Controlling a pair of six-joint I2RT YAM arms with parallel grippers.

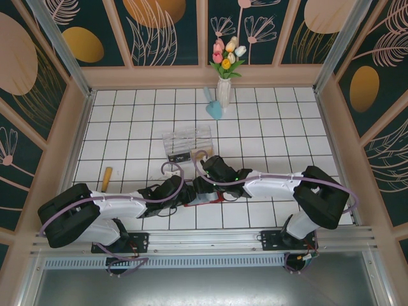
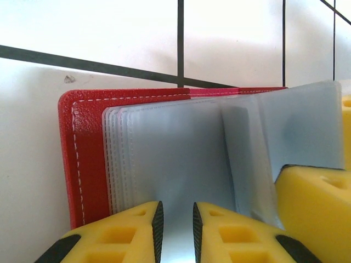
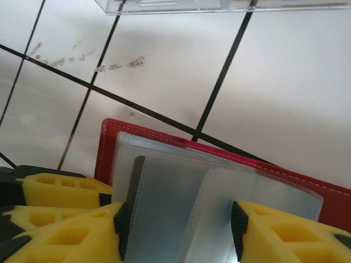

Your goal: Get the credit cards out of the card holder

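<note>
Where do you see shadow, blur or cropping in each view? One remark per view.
Top external view: even light, the arms throwing soft shadows on the tiled table. Left wrist view: card holder stitching crisp, the left gripper slightly soft. Right wrist view: the clear box cropped at the top edge.

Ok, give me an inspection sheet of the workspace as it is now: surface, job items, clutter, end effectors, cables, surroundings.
Surface: white tiled table, faint scuff marks by a grout line.
Job's things: red card holder lying open, translucent sleeves fanned, one leaf raised; loose cards: nothing seen.
Clutter: clear plastic box, small wooden piece, pale blue object.
Grippers: left end effector, jaws nearly together over the sleeves; right end effector, jaws apart astride sleeves; grip cannot be told.
Cables: purple cables looped along both arms; snags: nothing seen.
Surroundings: vase of tulips at the far edge, patterned walls.
</note>
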